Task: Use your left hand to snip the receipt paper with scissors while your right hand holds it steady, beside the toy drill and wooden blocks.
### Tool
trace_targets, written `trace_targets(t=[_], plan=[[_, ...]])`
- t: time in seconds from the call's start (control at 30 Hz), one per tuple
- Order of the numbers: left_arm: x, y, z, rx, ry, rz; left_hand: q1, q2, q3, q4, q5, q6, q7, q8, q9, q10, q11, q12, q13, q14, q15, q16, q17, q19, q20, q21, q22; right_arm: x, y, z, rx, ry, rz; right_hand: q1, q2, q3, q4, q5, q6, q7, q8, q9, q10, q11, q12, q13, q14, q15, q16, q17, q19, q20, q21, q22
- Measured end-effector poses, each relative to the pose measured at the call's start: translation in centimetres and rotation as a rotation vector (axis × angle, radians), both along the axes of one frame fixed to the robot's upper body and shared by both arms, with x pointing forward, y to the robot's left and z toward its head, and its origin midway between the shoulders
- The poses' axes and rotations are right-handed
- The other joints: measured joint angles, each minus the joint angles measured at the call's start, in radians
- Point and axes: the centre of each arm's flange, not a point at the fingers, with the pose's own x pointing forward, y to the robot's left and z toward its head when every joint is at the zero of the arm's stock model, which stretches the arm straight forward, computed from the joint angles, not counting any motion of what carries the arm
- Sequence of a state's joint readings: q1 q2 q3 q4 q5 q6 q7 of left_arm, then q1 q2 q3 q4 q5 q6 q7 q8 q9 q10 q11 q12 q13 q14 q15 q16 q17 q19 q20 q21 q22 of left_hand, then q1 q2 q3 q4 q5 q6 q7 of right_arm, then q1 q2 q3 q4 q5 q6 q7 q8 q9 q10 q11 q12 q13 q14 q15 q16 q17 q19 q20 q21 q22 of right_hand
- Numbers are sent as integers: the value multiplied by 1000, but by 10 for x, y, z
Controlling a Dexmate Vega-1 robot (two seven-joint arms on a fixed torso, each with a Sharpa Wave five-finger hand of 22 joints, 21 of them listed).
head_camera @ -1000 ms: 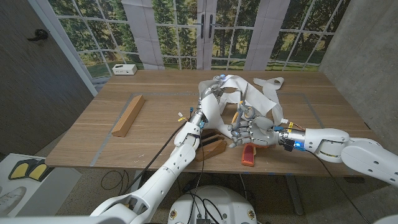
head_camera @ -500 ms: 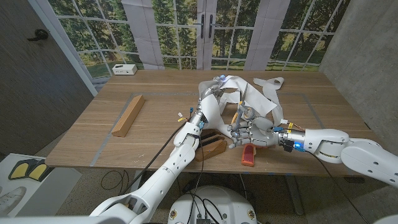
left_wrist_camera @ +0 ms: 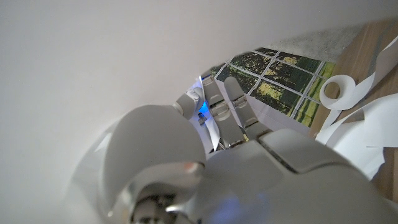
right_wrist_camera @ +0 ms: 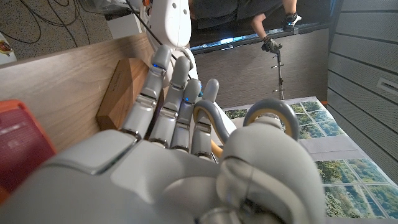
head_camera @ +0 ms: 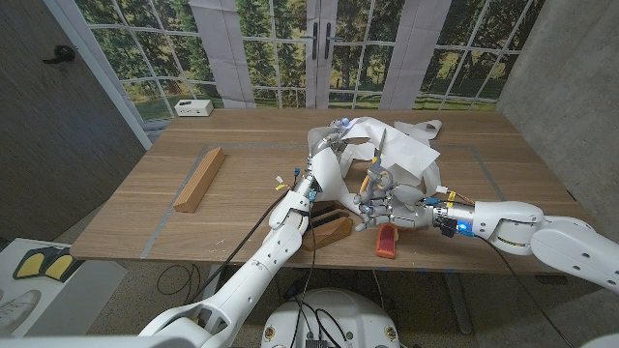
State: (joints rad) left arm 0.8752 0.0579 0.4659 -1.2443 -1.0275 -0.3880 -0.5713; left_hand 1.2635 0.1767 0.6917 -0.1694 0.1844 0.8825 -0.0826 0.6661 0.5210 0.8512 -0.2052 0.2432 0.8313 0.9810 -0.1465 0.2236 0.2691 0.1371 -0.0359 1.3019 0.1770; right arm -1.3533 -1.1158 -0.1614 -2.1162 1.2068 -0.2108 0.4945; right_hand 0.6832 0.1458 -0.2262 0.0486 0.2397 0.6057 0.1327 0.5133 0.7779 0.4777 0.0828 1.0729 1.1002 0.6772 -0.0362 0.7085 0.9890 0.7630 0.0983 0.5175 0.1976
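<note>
Scissors (head_camera: 377, 172) stand with their grey loops in the right hand (head_camera: 385, 207), just right of centre in the head view; the right wrist view shows its fingers (right_wrist_camera: 166, 106) threaded through a loop, blades up against the paper. Receipt paper (head_camera: 401, 153) lies crumpled in loose white bands at upper centre of the tabletop (head_camera: 242, 174). The left hand (head_camera: 329, 166) reaches into the paper's left edge, fingers close together; whether it pinches the strip I cannot tell. A wooden block (head_camera: 199, 178) lies at left, another (head_camera: 329, 230) near the front edge beside an orange-red toy (head_camera: 387, 241).
</note>
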Motion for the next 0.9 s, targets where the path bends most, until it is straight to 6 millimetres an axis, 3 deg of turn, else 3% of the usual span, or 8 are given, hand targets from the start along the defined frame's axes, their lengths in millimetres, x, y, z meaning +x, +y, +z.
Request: trace_targets(t=[0.5,0.57,0.7,0.83,0.9], plan=[[1,3,-3,12,0,-2,0,0,0,0,0,3,-3,0,-2,0,0,0,0,0,0,6,0,0,0,6,0,-1,0,0,4,0,-12,68,18,42,-42,-28,43,-22,0,3,44,-24,4,-13,20,-19,6,8,9,-9,0,0],[1,3,-3,16,-2,-2,3,3,0,0,0,3,-3,0,-2,0,0,0,5,0,0,6,0,0,0,8,0,-1,0,0,4,-1,-14,84,21,53,-45,-30,51,-22,0,3,54,-27,9,-15,20,-19,6,9,9,-9,0,4],[1,5,-4,24,-5,-2,3,3,0,0,0,3,-3,0,-6,0,0,0,4,0,0,6,0,0,0,7,0,0,0,1,3,-3,-18,132,29,83,-71,-37,85,-31,0,5,71,-43,15,-15,40,-21,16,15,12,-20,0,5],[1,5,-5,29,-8,-3,3,3,0,0,0,3,-3,0,-7,0,0,0,5,0,0,6,0,-6,-6,7,0,0,0,2,0,-6,-22,188,37,129,-99,-37,123,-44,10,8,102,-63,26,-21,69,-32,17,25,7,-30,0,5],[1,7,-6,31,-9,-2,3,3,0,0,0,3,-3,0,-7,0,0,0,5,0,1,6,0,-5,-5,7,0,0,1,2,-4,-6,-25,217,39,156,-114,-35,138,-53,12,12,114,-75,28,-22,82,-35,17,29,8,-50,4,9]])
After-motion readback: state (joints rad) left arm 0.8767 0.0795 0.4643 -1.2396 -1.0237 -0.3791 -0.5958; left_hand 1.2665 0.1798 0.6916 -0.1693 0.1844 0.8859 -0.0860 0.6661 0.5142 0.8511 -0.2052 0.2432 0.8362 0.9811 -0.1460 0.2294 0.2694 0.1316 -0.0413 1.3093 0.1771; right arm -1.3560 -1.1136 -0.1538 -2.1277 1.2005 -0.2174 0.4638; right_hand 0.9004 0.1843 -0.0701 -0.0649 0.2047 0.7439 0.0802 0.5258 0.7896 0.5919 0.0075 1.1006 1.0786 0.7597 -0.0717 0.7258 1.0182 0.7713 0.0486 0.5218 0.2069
